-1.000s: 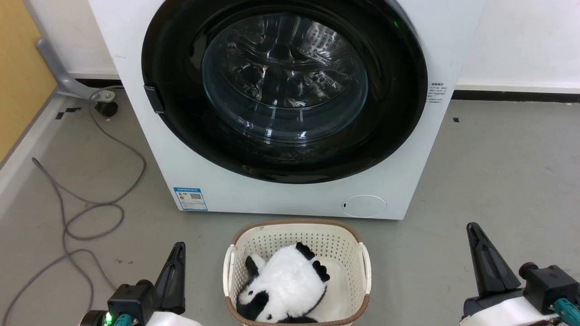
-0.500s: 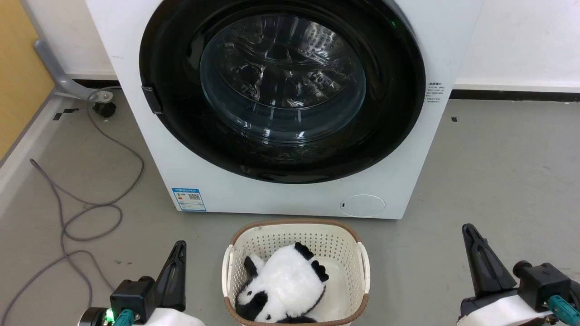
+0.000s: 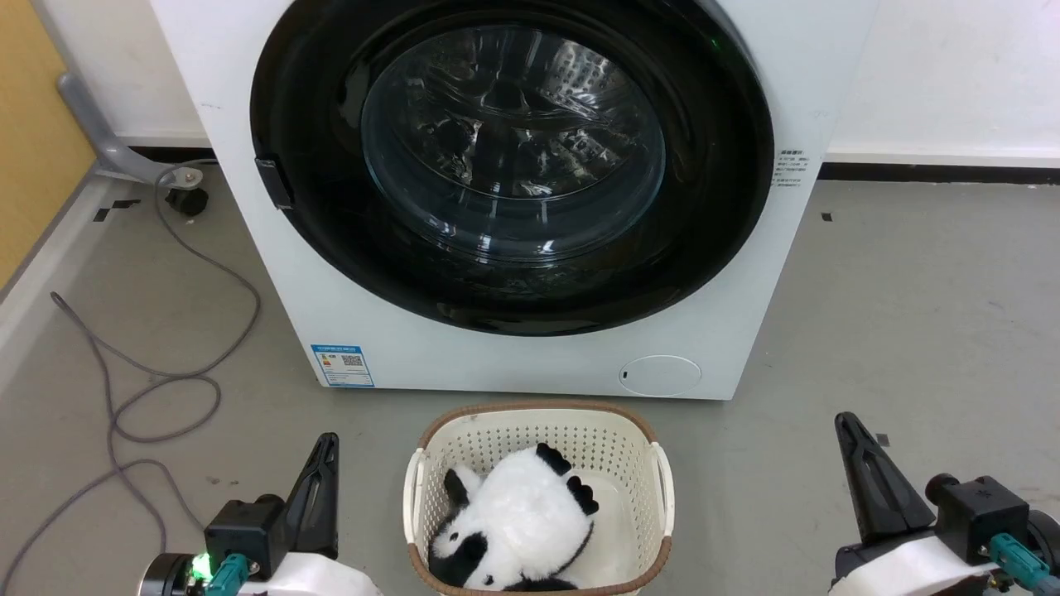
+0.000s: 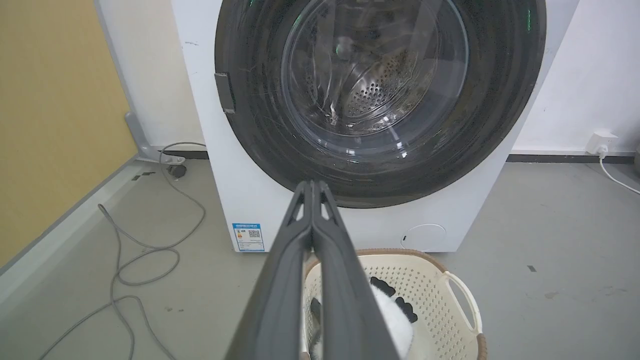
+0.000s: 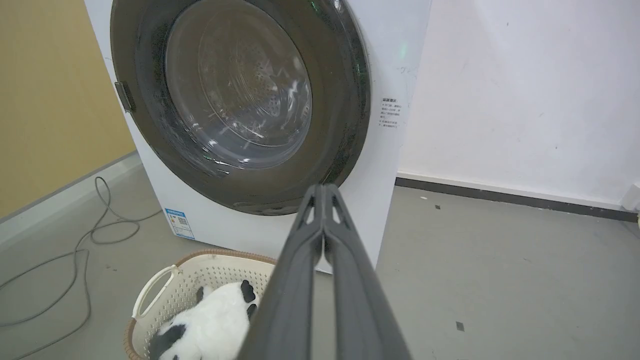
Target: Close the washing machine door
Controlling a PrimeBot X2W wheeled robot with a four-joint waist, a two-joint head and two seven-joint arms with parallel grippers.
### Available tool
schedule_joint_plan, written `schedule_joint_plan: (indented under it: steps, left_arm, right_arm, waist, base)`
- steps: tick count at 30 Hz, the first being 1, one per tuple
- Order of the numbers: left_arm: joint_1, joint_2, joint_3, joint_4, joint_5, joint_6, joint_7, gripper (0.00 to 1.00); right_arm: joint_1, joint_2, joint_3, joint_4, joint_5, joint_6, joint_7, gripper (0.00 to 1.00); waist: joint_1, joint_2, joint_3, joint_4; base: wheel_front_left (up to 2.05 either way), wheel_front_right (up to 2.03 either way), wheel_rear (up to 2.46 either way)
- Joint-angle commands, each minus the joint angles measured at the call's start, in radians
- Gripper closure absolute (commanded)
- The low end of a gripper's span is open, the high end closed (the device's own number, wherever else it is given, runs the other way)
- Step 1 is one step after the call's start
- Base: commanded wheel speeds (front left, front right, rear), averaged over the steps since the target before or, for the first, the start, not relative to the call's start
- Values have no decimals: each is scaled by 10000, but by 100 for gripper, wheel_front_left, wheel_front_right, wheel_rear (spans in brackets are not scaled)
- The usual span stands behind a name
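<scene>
The white washing machine (image 3: 513, 356) (image 4: 260, 200) (image 5: 390, 75) stands ahead on the floor. Its round black-rimmed door (image 3: 712, 215) (image 4: 500, 100) (image 5: 345, 100) lies flat against the front, the clear glass bowl at its centre showing the steel drum behind it. My left gripper (image 3: 329, 443) (image 4: 312, 184) is low at the left, shut with nothing in it. My right gripper (image 3: 845, 422) (image 5: 324, 187) is low at the right, also shut and empty. Both are well short of the machine.
A cream laundry basket (image 3: 654, 463) (image 4: 460, 295) (image 5: 165, 280) holding a panda plush toy (image 3: 517, 517) sits on the floor between my arms, right before the machine. A grey cable (image 3: 157, 381) loops over the floor at the left, near a yellow wall.
The whole head view has drifted slightly, so the camera moved. Both grippers stay shut low in the picture; the right one has shifted a little to the left.
</scene>
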State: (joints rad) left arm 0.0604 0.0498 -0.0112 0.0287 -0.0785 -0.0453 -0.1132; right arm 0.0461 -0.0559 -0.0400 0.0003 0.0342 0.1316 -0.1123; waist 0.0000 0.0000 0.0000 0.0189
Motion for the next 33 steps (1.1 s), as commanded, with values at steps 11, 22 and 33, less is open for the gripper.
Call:
schedule_joint_plan:
  steps: [11, 22, 33]
  left_arm:
    - [-253, 3, 52, -98, 245, 145, 270, 100]
    - [-344, 3, 68, -147, 386, 226, 495, 100]
    - [-436, 4, 84, -196, 526, 306, 719, 100]
  right_arm:
    - [-283, 37, 103, -3, -99, -6, 258, 100]
    - [-329, 42, 180, -3, -163, -7, 484, 100]
    - [-375, 47, 258, -3, -226, -8, 709, 100]
  waist:
    - [0, 0, 0, -40]
    - [0, 0, 0, -79]
    - [0, 0, 0, -117]
  base:
    - [0, 0, 0]
    - [0, 0, 0]
    - [0, 0, 0]
